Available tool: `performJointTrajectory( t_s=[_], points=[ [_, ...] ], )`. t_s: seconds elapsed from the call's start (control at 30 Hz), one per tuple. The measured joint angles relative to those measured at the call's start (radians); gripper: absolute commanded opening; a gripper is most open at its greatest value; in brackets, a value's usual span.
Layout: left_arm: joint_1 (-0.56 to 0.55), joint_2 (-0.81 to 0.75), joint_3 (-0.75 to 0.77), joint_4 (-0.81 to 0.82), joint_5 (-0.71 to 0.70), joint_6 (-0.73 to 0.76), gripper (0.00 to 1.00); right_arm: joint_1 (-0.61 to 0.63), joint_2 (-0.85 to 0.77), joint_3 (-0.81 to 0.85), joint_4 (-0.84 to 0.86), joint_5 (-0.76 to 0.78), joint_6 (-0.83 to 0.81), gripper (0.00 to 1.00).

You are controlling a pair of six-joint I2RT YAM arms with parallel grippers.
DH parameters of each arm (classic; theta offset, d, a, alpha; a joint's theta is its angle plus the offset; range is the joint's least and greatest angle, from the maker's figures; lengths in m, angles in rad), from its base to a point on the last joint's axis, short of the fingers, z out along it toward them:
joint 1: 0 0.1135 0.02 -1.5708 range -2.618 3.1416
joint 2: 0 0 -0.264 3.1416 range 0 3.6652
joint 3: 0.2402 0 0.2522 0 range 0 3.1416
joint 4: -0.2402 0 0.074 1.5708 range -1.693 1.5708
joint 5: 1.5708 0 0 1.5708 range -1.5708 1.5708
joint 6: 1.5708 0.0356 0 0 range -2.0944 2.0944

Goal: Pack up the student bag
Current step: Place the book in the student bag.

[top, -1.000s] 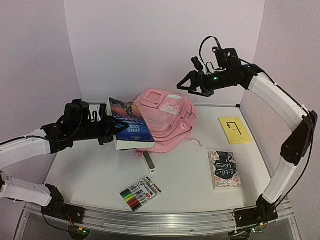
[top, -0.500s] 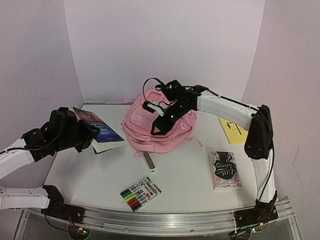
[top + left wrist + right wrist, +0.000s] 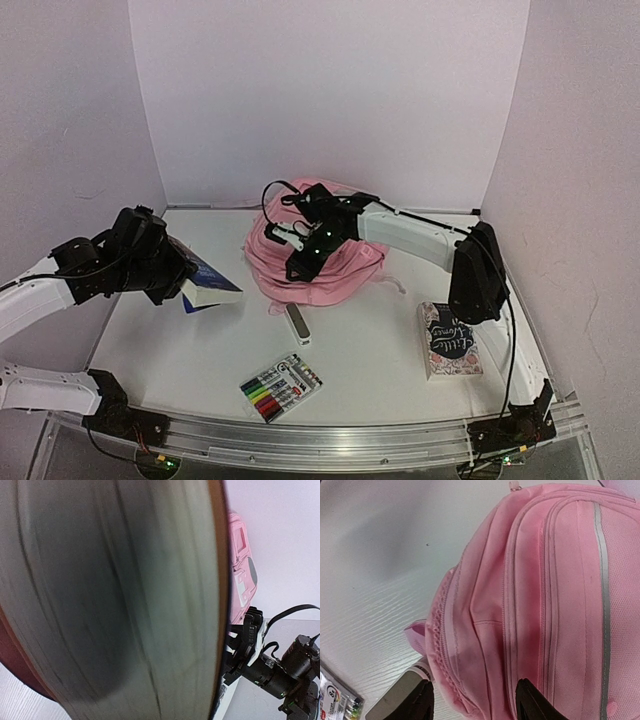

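blue book (image 3: 210, 285) clamped by left fingers (image 3: 178, 274), right fingers (image 3: 421, 703) held wide over pink student bag (image 3: 335, 272), laid on bench (image 3: 370, 350)

One student bag (image 3: 340, 282), pink. Two books: a dark blue book (image 3: 205, 280) at the left and a floral book (image 3: 449, 340) at the right. One pack of markers (image 3: 281, 387). One small oblong pale object (image 3: 298, 324) near the bag. Two robot arms: a left arm (image 3: 35, 300) and a right arm (image 3: 415, 228)
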State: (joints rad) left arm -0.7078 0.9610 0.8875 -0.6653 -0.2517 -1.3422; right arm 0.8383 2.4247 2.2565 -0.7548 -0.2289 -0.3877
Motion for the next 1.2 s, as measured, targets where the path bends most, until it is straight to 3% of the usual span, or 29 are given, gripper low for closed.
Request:
performJointTrajectory(
  t_s=[0.2,0.27,0.37,0.43,0.6,0.87,1.2],
  points=[
    [0.000,0.001,0.001,0.002,-0.017,0.006,0.00,-0.002,0.034,-0.007,0.006,0.034,-0.047,0.52],
    [-0.001,0.001,0.001,0.003,-0.018,0.012,0.00,0.000,0.035,-0.016,0.013,0.049,-0.064,0.39],
    [-0.001,0.005,0.001,0.004,-0.018,0.034,0.00,0.003,0.035,-0.020,0.024,0.083,-0.073,0.11],
    [-0.001,0.016,0.001,0.017,-0.013,0.052,0.00,0.004,0.035,-0.019,0.031,0.098,-0.075,0.00],
    [-0.001,0.018,-0.026,0.098,0.000,0.080,0.00,0.005,0.034,-0.009,0.023,0.099,-0.047,0.00],
    [-0.001,-0.029,-0.192,0.351,0.062,0.113,0.00,-0.012,-0.027,0.058,-0.015,0.052,0.075,0.00],
    [-0.003,0.246,-0.197,0.704,0.217,0.151,0.00,-0.105,-0.106,0.231,-0.013,-0.086,0.280,0.00]
  ],
)
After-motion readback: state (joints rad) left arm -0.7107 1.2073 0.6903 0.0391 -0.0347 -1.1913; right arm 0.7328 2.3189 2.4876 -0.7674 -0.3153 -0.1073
